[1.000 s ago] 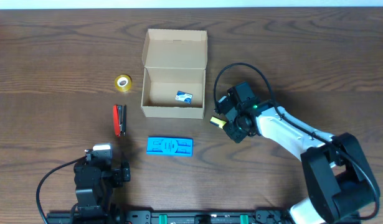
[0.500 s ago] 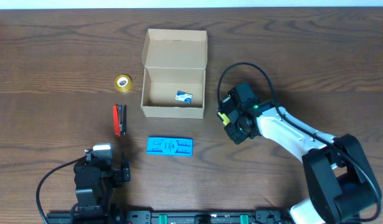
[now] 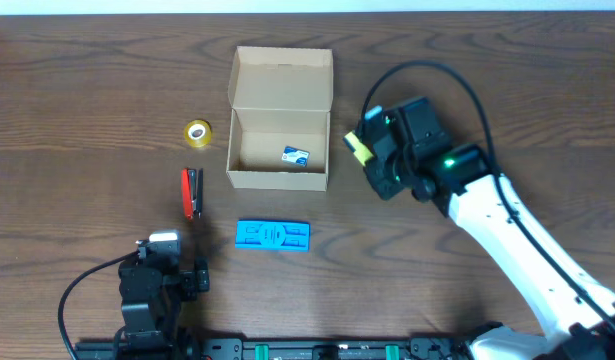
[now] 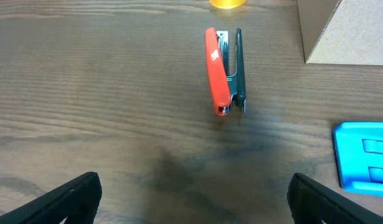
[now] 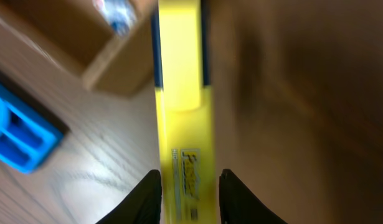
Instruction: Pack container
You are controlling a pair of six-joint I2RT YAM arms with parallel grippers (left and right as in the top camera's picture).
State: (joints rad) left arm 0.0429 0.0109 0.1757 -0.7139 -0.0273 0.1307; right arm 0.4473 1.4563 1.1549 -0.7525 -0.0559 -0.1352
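Note:
The tan cardboard container stands open at the table's middle, lid flap up, with a small blue-and-white item inside. My right gripper is shut on a yellow highlighter and holds it raised just right of the container; in the right wrist view the highlighter runs up between the fingers, with the container's corner at upper left. My left gripper is open and empty near the front edge, in front of a red stapler.
A yellow tape roll and the red stapler lie left of the container. A flat blue plastic item lies in front of it and also shows in the left wrist view and the right wrist view.
My right gripper has lifted the yellow highlighter off the table and moved it up and back, beside the container's right wall. The left arm has not moved.

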